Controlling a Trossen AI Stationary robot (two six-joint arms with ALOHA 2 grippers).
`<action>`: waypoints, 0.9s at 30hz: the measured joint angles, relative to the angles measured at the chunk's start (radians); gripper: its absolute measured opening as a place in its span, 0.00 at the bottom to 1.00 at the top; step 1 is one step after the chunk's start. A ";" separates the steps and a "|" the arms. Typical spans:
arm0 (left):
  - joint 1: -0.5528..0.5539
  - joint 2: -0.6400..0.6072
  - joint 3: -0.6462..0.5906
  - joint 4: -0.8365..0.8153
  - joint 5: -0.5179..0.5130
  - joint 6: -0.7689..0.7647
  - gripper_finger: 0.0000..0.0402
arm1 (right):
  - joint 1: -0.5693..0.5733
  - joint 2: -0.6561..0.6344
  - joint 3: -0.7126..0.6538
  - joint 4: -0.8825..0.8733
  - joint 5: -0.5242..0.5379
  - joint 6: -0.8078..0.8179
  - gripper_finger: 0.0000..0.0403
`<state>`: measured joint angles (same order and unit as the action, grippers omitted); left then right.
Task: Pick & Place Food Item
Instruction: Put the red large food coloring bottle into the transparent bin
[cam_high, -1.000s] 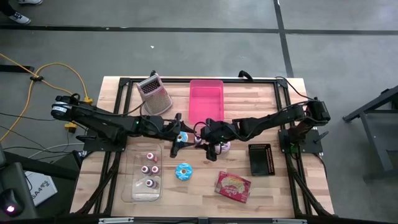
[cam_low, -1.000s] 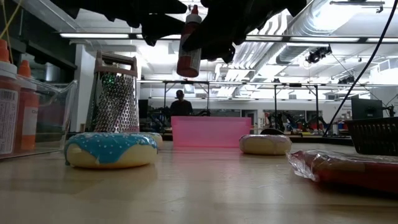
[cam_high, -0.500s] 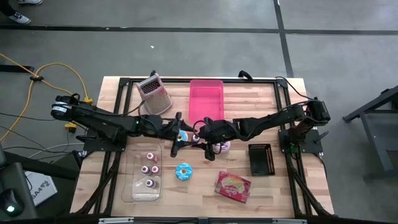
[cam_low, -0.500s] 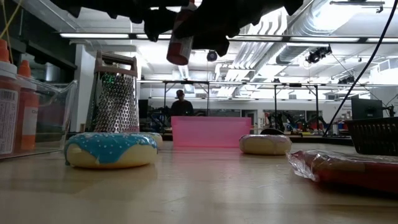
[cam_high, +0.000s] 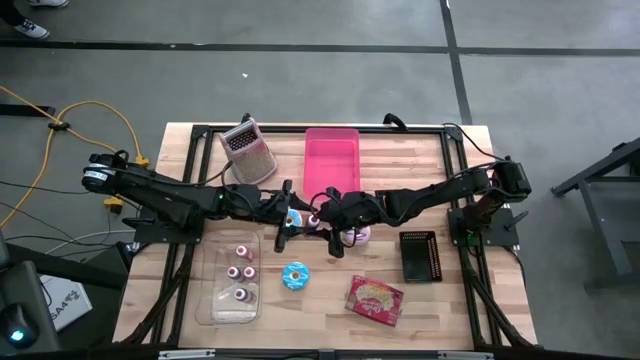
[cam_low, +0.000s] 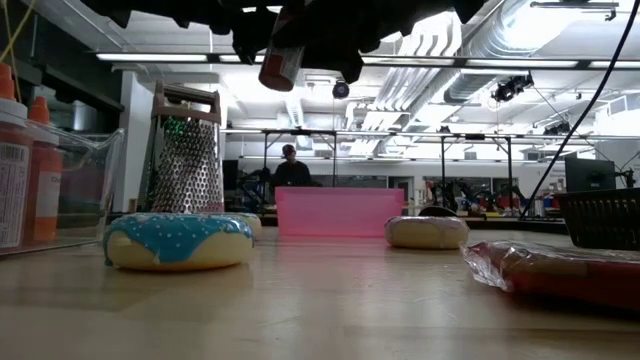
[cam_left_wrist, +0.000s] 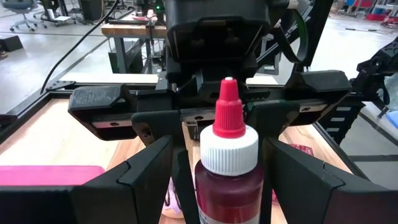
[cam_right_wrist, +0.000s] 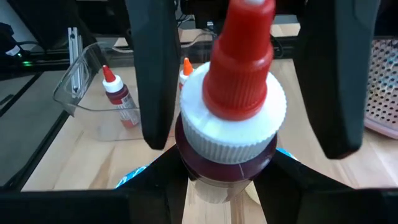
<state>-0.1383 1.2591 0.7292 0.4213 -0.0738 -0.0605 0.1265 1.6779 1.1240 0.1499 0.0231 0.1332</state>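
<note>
High view: both arms are seen meeting at frame centre, just below the pink bin (cam_high: 331, 160). A red-capped bottle (cam_high: 314, 219) is held up off the table (cam_high: 450, 310) between the two grippers. L gripper (cam_high: 291, 222) comes in from the left, R gripper (cam_high: 325, 220) from the right.

Right wrist view: the bottle (cam_right_wrist: 231, 121) is gripped round its body below the white collar by the R gripper's own fingers (cam_right_wrist: 155, 177) — cap pointing toward the camera. The L gripper's fingers (cam_right_wrist: 152, 68) are spread wide on either side of the cap, not touching it.

Left wrist view: bottle (cam_left_wrist: 227, 163) stands upright at centre, L fingers (cam_left_wrist: 134, 180) set wide apart with clear gaps to the bottle.

Low view: bottle (cam_low: 281, 55) hangs tilted at upper centre under the dark arms, well above the tabletop. Blue donut (cam_low: 179, 240) sits at lower left, a pale donut (cam_low: 427, 231) at centre right, a wrapped snack (cam_low: 565, 270) at lower right, a grater (cam_low: 187, 165) behind the blue donut.

High view also shows a clear tray (cam_high: 218, 300) w/ four more bottles at lower left and a black basket (cam_high: 420, 256) at right. A person (cam_low: 291, 170) is seen far back in the room.
</note>
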 joint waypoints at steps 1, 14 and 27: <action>0.000 0.000 0.000 0.000 0.000 0.000 0.60 | 0.000 0.000 0.000 0.001 0.000 0.000 0.37; 0.007 0.000 0.001 0.028 0.038 -0.019 0.60 | 0.000 0.000 0.000 -0.003 0.004 0.000 0.37; 0.038 0.079 0.001 0.100 0.055 -0.018 0.51 | -0.001 0.000 -0.003 -0.034 0.010 0.006 0.37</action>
<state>-0.1001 1.3381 0.7297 0.5213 -0.0190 -0.0784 0.1257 1.6779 1.1210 0.1162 0.0326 0.1394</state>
